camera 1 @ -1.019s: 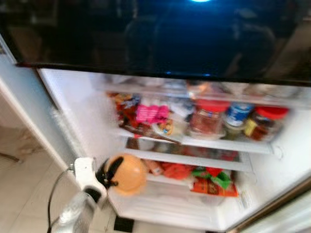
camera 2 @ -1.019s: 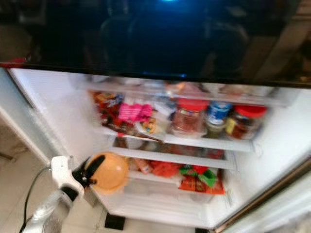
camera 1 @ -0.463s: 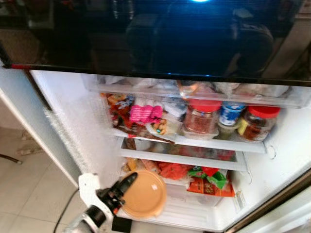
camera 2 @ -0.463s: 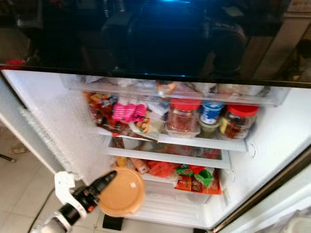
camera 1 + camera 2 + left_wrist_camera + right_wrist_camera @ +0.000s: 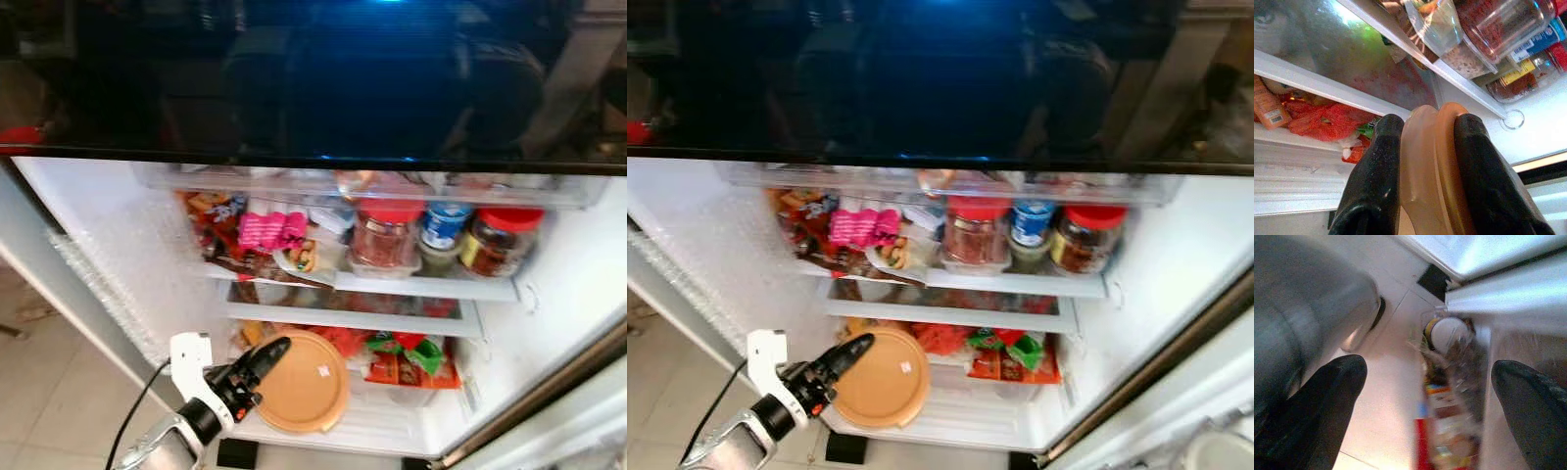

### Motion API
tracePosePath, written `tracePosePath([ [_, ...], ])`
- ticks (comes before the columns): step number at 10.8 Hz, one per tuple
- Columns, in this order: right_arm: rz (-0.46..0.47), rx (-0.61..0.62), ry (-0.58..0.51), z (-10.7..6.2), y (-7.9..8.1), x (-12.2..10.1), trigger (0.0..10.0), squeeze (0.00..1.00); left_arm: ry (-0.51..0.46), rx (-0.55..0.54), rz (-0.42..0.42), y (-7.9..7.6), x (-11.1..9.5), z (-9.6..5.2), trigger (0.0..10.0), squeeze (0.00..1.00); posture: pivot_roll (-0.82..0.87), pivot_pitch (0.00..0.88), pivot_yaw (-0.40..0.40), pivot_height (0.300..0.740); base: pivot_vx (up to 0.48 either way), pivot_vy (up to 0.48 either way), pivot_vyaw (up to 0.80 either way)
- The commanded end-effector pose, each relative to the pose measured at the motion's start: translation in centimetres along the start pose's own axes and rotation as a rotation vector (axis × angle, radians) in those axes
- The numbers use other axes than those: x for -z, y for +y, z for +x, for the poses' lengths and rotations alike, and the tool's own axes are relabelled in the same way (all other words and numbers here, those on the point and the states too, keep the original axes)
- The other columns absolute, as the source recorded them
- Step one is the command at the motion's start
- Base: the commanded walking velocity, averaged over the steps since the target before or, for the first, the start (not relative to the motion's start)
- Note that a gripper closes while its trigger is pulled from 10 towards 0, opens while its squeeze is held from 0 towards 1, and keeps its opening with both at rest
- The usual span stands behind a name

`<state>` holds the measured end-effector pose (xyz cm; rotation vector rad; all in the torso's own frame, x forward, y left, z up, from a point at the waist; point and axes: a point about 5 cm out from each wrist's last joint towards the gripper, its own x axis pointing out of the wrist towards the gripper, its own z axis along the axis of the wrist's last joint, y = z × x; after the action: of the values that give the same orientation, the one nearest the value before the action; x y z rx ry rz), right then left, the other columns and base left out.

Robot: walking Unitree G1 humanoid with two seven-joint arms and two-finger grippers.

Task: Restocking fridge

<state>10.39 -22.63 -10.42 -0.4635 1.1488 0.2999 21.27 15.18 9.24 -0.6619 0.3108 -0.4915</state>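
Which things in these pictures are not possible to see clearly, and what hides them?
- Contents of the round tan container: opaque lid; the left end effector grips its rim.
- Items on the middle shelf: head views, shaded by the shelf above.
- Jar and packets in the door shelf: right wrist view, motion blur.
- Jar labels: too small to read.
- Fridge top: cut off by the frame edge.

Pale tiled floor (image 5: 39,382) left of the open appliance, dark glossy panel (image 5: 313,78) above.

blurred: door shelf items (image 5: 1449,396) | cut off: right claw fingers (image 5: 1528,401)
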Motion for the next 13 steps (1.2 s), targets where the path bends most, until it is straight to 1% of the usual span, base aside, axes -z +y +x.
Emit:
tracePosePath([
  [1,-0.101,-0.042,0.0,0.07,0.59,-0.14,10.0,0.0,0.015,0.015,0.022,-0.37,-0.25,0.11,10.0,0.0,-0.04,0.06,0.008,0.74,0.0,0.0,0.0],
  [2,-0.072,-0.036,0.004,0.06,0.59,-0.04,10.0,0.0,0.012,0.012,0.029,-0.33,-0.42,0.16,10.0,0.0,-0.03,0.057,0.008,0.74,0.0,0.0,0.0],
  [3,-0.127,-0.05,0.005,0.09,0.66,-0.17,10.0,0.0,0.014,0.001,0.034,-0.12,-0.43,0.19,10.0,0.0,-0.04,0.052,0.009,0.74,0.0,0.0,0.0],
  [5,-0.1,-0.042,0.007,0.07,0.67,-0.05,10.0,0.0,0.021,0.003,0.042,-0.15,-0.33,0.26,10.0,0.0,-0.03,0.042,0.01,0.74,0.0,0.0,0.0],
  [7,-0.111,-0.04,0.007,0.07,0.69,-0.05,10.0,0.0,0.021,0.004,0.045,-0.12,-0.31,0.29,10.0,0.0,-0.04,0.036,0.01,0.74,0.0,0.0,0.0],
  [10,-0.101,-0.034,-0.005,0.08,0.61,-0.21,10.0,0.0,0.017,0.002,0.041,-0.08,-0.36,0.51,10.0,0.0,-0.04,0.045,0.01,0.74,0.0,0.0,0.0],
  [12,-0.064,-0.027,-0.004,0.09,0.55,-0.23,10.0,0.0,0.014,0.0,0.038,-0.01,-0.37,0.66,10.0,0.0,-0.04,0.047,0.012,0.736,0.0,0.0,0.0],
  [13,-0.033,-0.028,-0.007,0.09,0.56,-0.22,10.0,0.0,0.013,0.0,0.037,0.03,-0.38,0.74,10.0,0.0,-0.04,0.046,0.012,0.717,0.0,0.0,0.0],
])
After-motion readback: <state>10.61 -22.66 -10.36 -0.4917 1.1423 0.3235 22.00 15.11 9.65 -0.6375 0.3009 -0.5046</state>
